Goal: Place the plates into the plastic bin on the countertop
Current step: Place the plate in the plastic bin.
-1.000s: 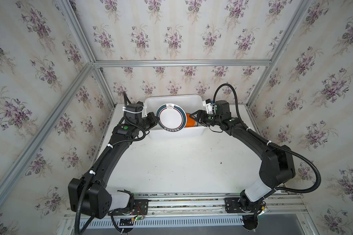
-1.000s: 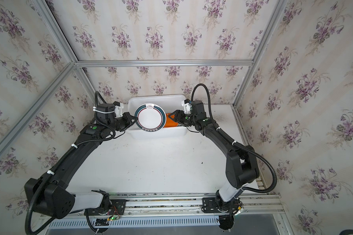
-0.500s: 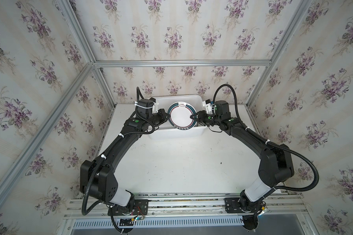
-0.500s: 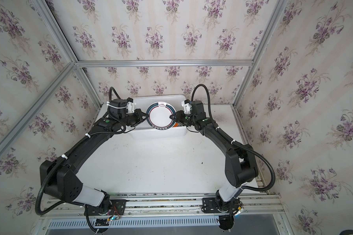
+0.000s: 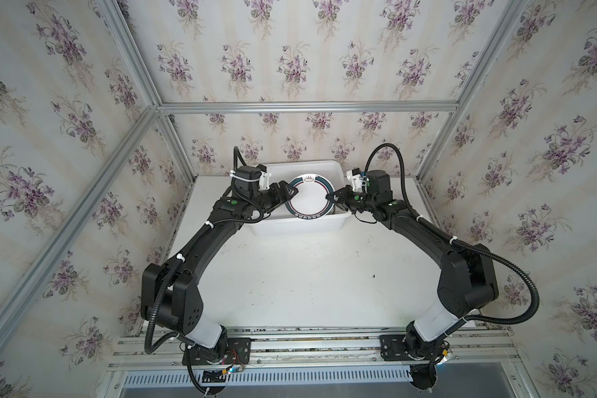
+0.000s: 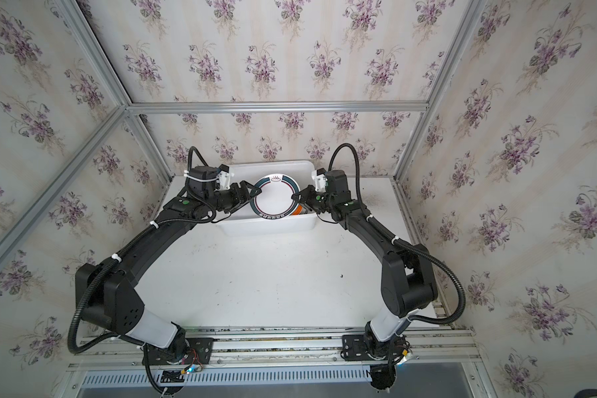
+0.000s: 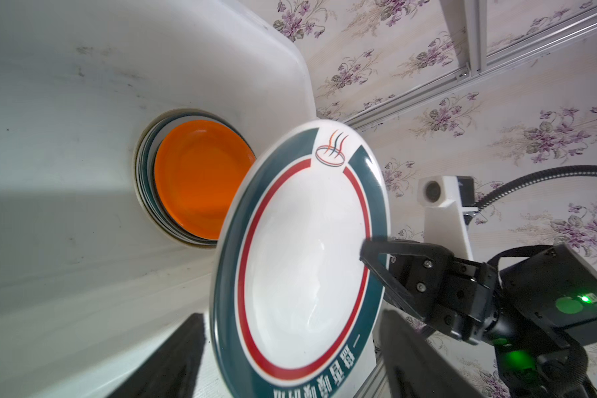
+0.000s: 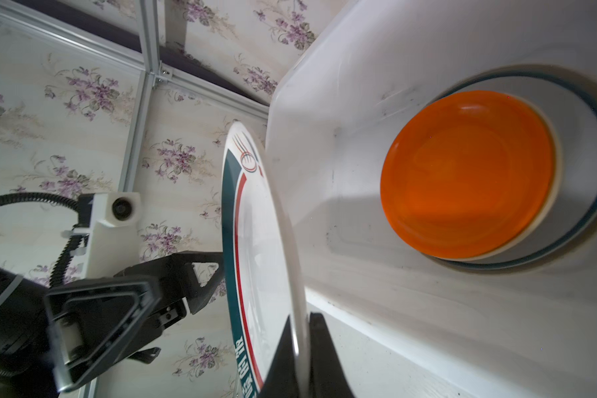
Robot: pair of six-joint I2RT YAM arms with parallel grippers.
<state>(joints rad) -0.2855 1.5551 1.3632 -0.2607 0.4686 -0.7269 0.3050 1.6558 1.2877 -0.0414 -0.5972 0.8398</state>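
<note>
While my right claw is pinching the teal-rimmed plate at its three o'clock edge, my left claw is standing wide apart at the plate's nine o'clock edge. In my right wrist view the two fingers are pressing together on the thin rim, one on the face and one on the back. In my left wrist view the plate's edge is sitting in the gap between my spread left fingers, and nothing there is squeezing it.

The plate is hanging tipped up on edge, its white face with the red ring turning toward my bases. Its small steaming-bowl mark is sitting at twelve o'clock on the rim and a row of characters at six o'clock. It is hovering over the plastic bin, which is resting at twelve o'clock on the desk, close to the back wall. Whether the plate's lower edge is touching the bin's near wall, I cannot tell.

Down on the bin's floor, toward its three o'clock end, an orange plate is lying face up on a larger teal-edged plate. More rims are showing beneath them in my left wrist view, too close together to count.
</note>
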